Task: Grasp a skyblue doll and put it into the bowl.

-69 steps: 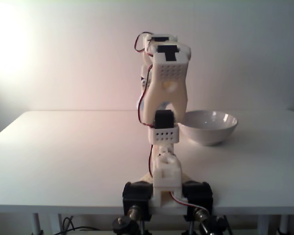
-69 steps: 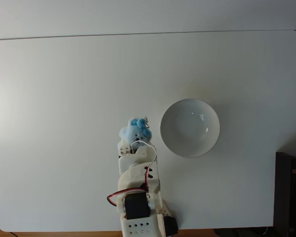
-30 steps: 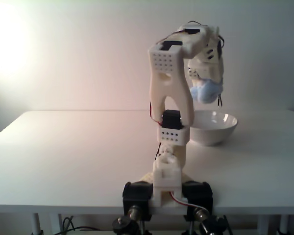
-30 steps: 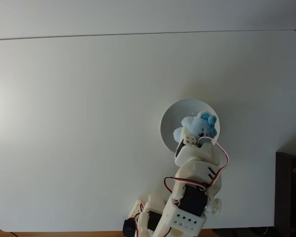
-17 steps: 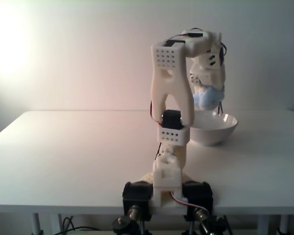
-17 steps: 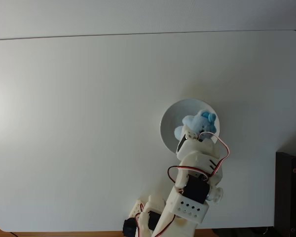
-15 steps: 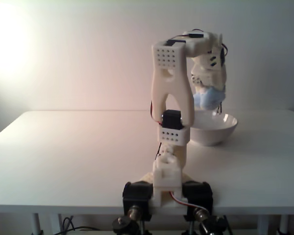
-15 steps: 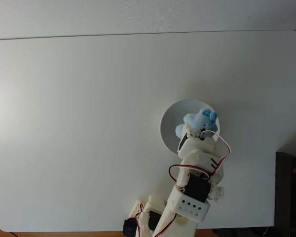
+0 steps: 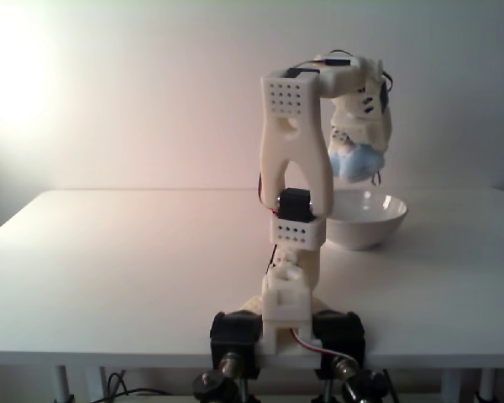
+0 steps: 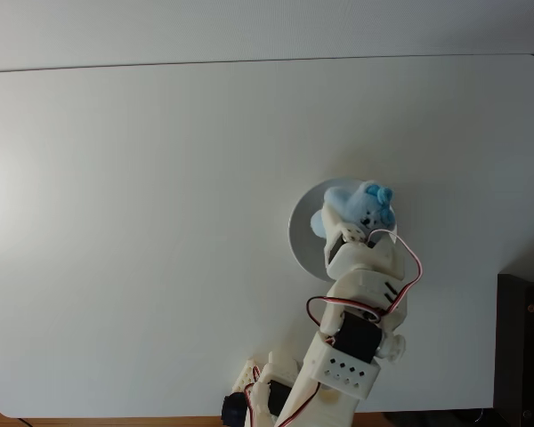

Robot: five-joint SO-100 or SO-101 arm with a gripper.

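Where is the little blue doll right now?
The blue doll is up in the air, held in the gripper. It hangs above the white bowl, right of the arm in a fixed view, not yet inside.

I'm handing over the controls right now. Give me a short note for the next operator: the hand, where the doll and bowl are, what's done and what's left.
Hand: shut on the skyblue doll, carried in the air.
Doll: in a fixed view from the side it hangs clear above the bowl, not touching it; in a fixed view from above it sits over the bowl's far part.
Bowl: on the white table, right of the arm's base in both fixed views, nothing seen lying in it.
Done: doll grasped, lifted, brought over the bowl.
Left: probably lower a little, open the hand so the doll drops in, then pull the arm back.
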